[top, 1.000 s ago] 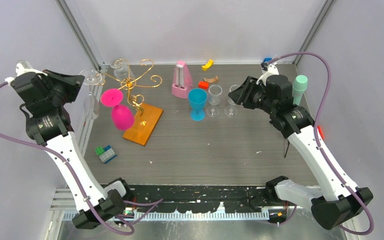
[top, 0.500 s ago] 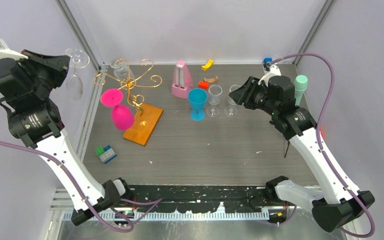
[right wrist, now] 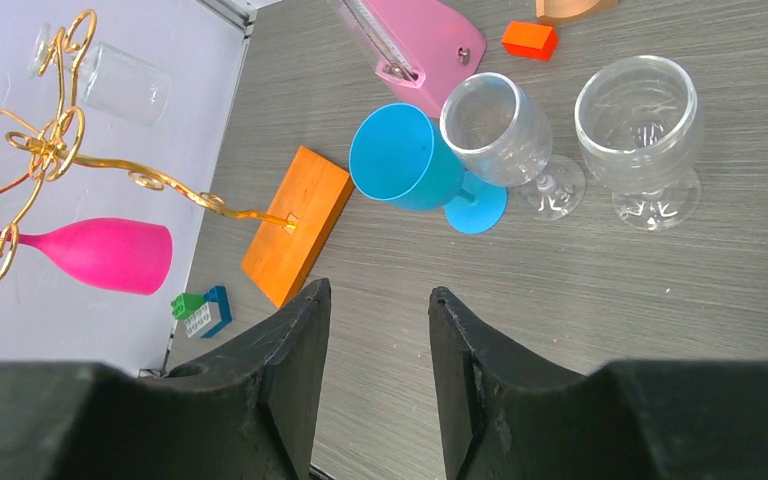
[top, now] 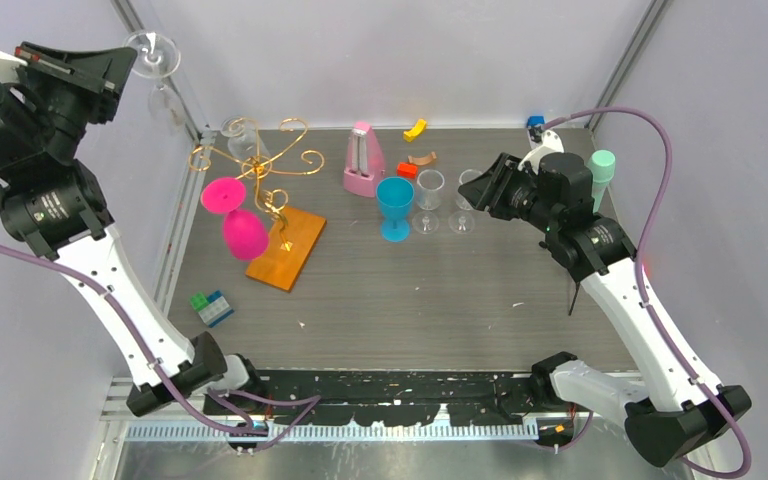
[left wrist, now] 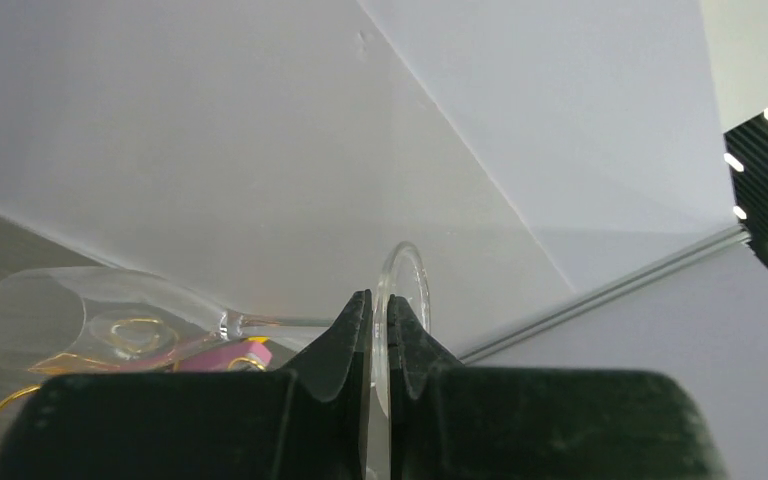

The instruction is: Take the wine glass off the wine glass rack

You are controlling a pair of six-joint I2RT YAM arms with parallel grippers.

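The wine glass rack stands on the left side of the table, and a pink glass hangs on it. The left gripper is high up by the wall, away from the rack. It is pinched tight on the round foot of the clear wine glass. The right gripper is part open and holds nothing.

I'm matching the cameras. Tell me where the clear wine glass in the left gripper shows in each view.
Top external: clear wine glass at upper left, foot in the left gripper.
Left wrist: clear wine glass lying across lower left to centre.
Right wrist: not in it.
Shared landmark: gold wine glass rack.
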